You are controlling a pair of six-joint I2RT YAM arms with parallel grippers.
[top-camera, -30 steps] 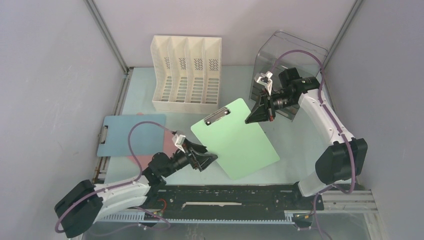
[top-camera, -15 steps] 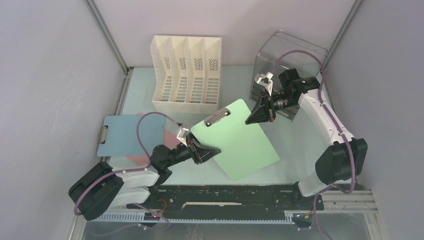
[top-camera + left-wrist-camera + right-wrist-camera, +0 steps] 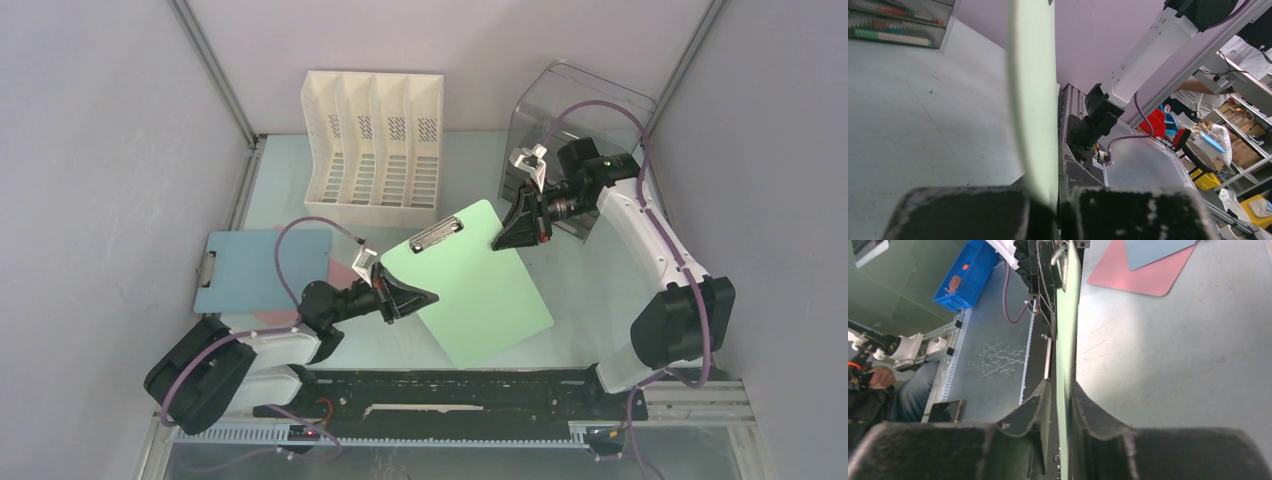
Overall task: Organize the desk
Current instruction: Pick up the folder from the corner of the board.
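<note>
A green clipboard (image 3: 470, 285) with a metal clip hangs tilted above the pale mint desk (image 3: 600, 290), between my two arms. My left gripper (image 3: 415, 297) is shut on the board's left edge; in the left wrist view the board (image 3: 1035, 100) runs edge-on straight up from my left gripper (image 3: 1048, 210). My right gripper (image 3: 507, 238) is at the board's far right corner. In the right wrist view the board (image 3: 1066, 340) stands between the fingers of my right gripper (image 3: 1060, 405), with a slim gap on the left side.
A white file organizer (image 3: 372, 145) with several slots stands at the back. A clear plastic bin (image 3: 580, 100) is at the back right, behind my right arm. A blue clipboard (image 3: 250, 265) lies at the left over a pink sheet (image 3: 340, 268).
My left arm reached right to the green clipboard and its jaws closed on the left edge. The right jaws have loosened from the board. The board has turned slightly.
</note>
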